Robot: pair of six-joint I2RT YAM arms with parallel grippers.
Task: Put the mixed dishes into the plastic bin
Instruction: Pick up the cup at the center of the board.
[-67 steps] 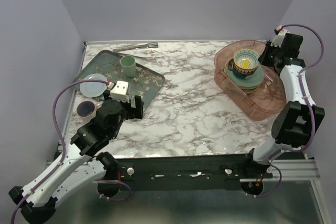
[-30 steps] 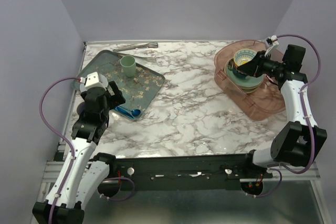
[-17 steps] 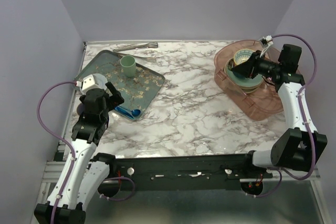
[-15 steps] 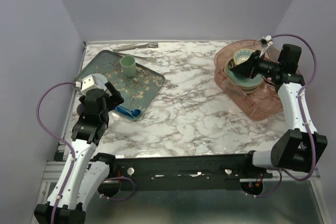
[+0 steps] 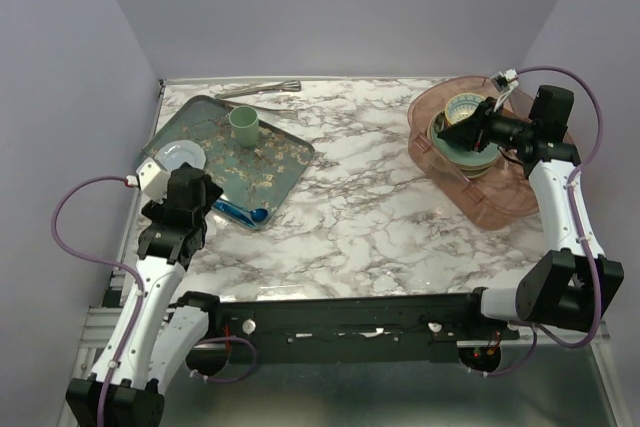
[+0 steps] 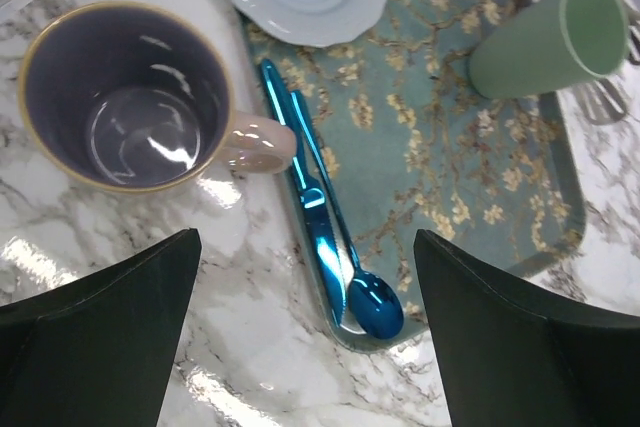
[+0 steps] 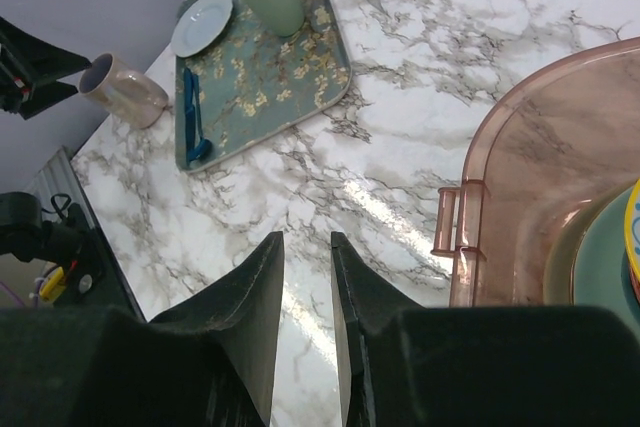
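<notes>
Bowl [image 5: 464, 107] atop plates [image 5: 450, 151], inside plastic bin [image 5: 500, 197]

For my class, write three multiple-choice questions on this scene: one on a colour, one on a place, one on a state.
1. The cup standing on the tray is: A mint green; B red; C black.
2. The blue spoon lies: A in the cup; B on the tray, along its edge; C under the tray.
3. The left gripper is: A shut tight; B half shut; C wide open.

Answers: 1 A, the cup shows pale green all over. 2 B, the spoon rests just inside the tray's rim. 3 C, its fingers stand far apart with nothing held between them.
</notes>
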